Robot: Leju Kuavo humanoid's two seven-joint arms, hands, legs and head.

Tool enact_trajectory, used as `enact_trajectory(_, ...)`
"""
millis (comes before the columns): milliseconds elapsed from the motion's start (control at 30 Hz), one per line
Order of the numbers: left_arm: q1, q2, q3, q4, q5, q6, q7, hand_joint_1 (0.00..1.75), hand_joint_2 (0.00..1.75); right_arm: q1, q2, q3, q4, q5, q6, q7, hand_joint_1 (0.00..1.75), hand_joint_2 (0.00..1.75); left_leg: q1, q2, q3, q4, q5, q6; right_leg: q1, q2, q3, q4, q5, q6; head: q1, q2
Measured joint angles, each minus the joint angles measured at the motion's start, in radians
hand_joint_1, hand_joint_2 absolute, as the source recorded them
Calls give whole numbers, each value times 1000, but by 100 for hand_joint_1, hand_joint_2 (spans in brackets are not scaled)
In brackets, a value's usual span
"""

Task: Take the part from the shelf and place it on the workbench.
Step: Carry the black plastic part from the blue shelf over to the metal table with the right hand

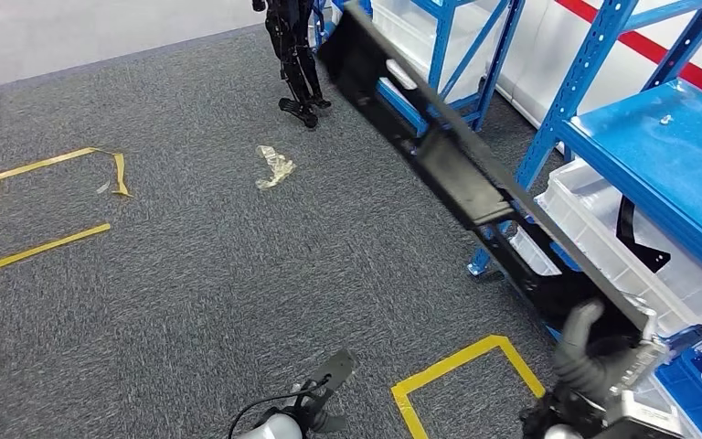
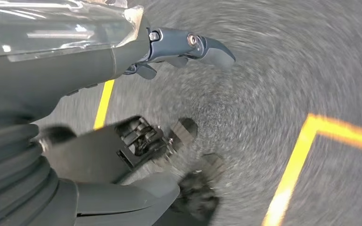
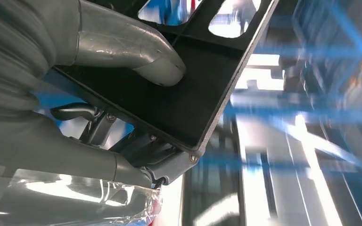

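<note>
A: Part (image 1: 457, 174), long, black and flat, is held up at a slant over grey carpet (image 1: 192, 274). What is met going left to right?

B: Yellow tape squares (image 1: 46, 206) are seen first, then the left hand (image 1: 324, 389), low, with nothing held and its fingers apart. Next the part is carried past the blue shelf (image 1: 658, 146). At its near end it is pinched by the right hand (image 1: 594, 357), thumb (image 3: 136, 52) pressed flat on top.

A: How might the carry be done well?

B: The far end should probably be kept clear of the shelf posts, and the pinch kept firm until the surface is reached.
</note>
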Motion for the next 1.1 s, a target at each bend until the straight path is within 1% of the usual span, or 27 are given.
enact_trajectory(33,3,2,17,1,21,22,3,0,175,-22,-1,41,19,-5,5,0,175,175,-1,-6,-4,0,2,-6,3,0,2,-3,1,-11,0,0)
enact_trajectory(67,6,4,33,2,35,37,8,0,175,-43,-1,78,38,-10,9,0,175,175,1,-13,-7,-1,5,-10,4,-12,1,-3,4,-22,-1,0)
enact_trajectory(100,9,6,46,2,44,46,12,0,175,-61,-1,110,56,-12,13,0,175,175,2,-10,-11,0,6,-14,5,-22,1,-3,6,-30,-2,0)
enact_trajectory(133,11,8,56,3,49,51,14,0,175,-77,0,138,71,-13,15,0,175,175,2,7,-19,11,-2,-18,5,-34,2,-4,8,-39,-4,0)
enact_trajectory(167,12,9,64,3,51,52,15,0,175,-89,0,160,84,-11,15,0,175,175,2,34,-36,42,-21,-22,5,-47,3,-5,8,-47,-6,0)
enact_trajectory(233,16,12,76,3,51,47,12,0,175,-97,1,189,100,-3,9,0,175,175,3,92,-96,161,-81,-28,11,-76,3,-5,7,-60,-10,0)
enact_trajectory(267,18,14,80,3,49,40,6,0,175,-97,0,199,106,3,4,0,175,175,5,105,-130,230,-109,-30,15,-92,2,-5,6,-63,-10,0)
enact_trajectory(300,22,16,82,3,46,34,-1,0,175,-96,0,208,111,9,-1,0,175,175,6,110,-154,277,-123,-30,19,-107,1,-5,5,-65,-10,0)
enact_trajectory(333,28,20,84,4,43,29,-10,0,175,-94,-1,216,115,13,-4,0,175,175,6,113,-161,293,-122,-29,21,-121,1,-5,4,-67,-10,0)
enact_trajectory(367,37,23,85,4,39,24,-19,0,175,-92,-1,223,118,16,-7,0,175,175,6,115,-146,266,-103,-26,23,-134,2,-5,3,-69,-10,0)
enact_trajectory(400,47,27,85,5,37,19,-28,0,175,-90,-2,228,119,17,-8,0,175,175,4,124,-109,203,-73,-20,25,-145,4,-5,1,-70,-11,0)
enact_trajectory(467,63,35,85,7,31,10,-50,0,175,-85,-5,234,120,18,-8,0,175,175,-7,170,-30,63,-31,-6,30,-163,7,-6,-2,-70,-10,0)
enact_trajectory(500,69,39,85,7,28,5,-64,0,175,-81,-7,234,120,19,-8,0,175,175,-15,188,-7,22,-24,0,31,-172,8,-7,-4,-67,-10,0)
enact_trajectory(533,76,44,85,8,25,1,-79,0,175,-76,-9,234,120,19,-8,0,175,175,-21,195,0,7,-26,3,32,-181,10,-8,-5,-63,-10,0)
enact_trajectory(600,95,54,85,9,17,-7,-107,0,175,-64,-11,234,119,23,-8,0,175,175,-22,172,6,-4,-21,11,34,-201,15,-11,-10,-53,-11,0)
enact_trajectory(633,105,59,85,10,13,-10,-120,0,175,-59,-11,234,118,25,-8,0,175,175,-20,160,14,-15,-16,15,34,-194,15,-5,-16,-49,-10,0)
enact_trajectory(700,118,65,85,11,6,-12,-141,0,175,-47,-13,234,116,30,-9,0,175,175,-10,135,32,-32,-3,26,33,-136,-12,64,-50,-50,-10,0)
enact_trajectory(733,122,67,85,11,2,-12,-151,0,175,-39,-14,234,115,32,-9,0,175,175,-10,121,34,-34,0,29,30,-99,-41,128,-76,-52,-9,0)
enact_trajectory(767,126,69,85,11,-2,-12,-159,0,175,-31,-14,234,114,34,-9,0,175,175,-8,104,35,-34,2,31,28,-77,-77,197,-100,-51,-9,0)
enact_trajectory(800,132,72,84,11,-7,-9,-166,0,175,-22,-15,234,114,36,-9,0,175,175,-7,86,35,-34,2,31,26,-68,-107,249,-113,-47,-8,0)
enact_trajectory(833,138,75,84,11,-12,-5,-174,0,175,-15,-16,233,113,39,-9,0,175,175,-6,69,35,-33,2,31,23,-65,-125,272,-113,-40,-8,0)
enact_trajectory(867,146,79,84,12,-17,1,-182,0,175,-10,-17,233,111,42,-9,0,175,175,-5,53,36,-31,1,29,19,-64,-120,249,-95,-29,-8,0)
enact_trajectory(933,160,85,84,12,-24,14,-200,0,175,-1,-20,232,101,47,-9,0,175,175,1,23,34,-22,-4,19,4,-45,-65,113,-30,-2,-8,0)
enact_trajectory(967,167,88,84,12,-27,18,-209,0,175,1,-22,232,94,48,-9,0,175,175,2,9,30,-13,-9,11,-1,-32,-34,48,-4,3,-7,0)
enact_trajectory(1000,173,91,84,12,-30,19,-217,0,175,4,-23,233,88,49,-9,0,175,175,2,-2,26,-6,-13,3,-4,-20,-15,8,11,0,-7,0)
enact_trajectory(1033,179,93,84,12,-34,19,-223,0,175,5,-25,233,82,49,-9,0,175,175,0,-9,21,-2,-16,-4,-3,-15,-8,-6,15,-9,-7,0)
enact_trajectory(1100,195,100,84,12,-42,13,-227,0,175,7,-27,234,73,50,-9,2,175,175,3,-17,15,-2,-16,-15,1,-28,-8,-5,17,-32,-7,0)
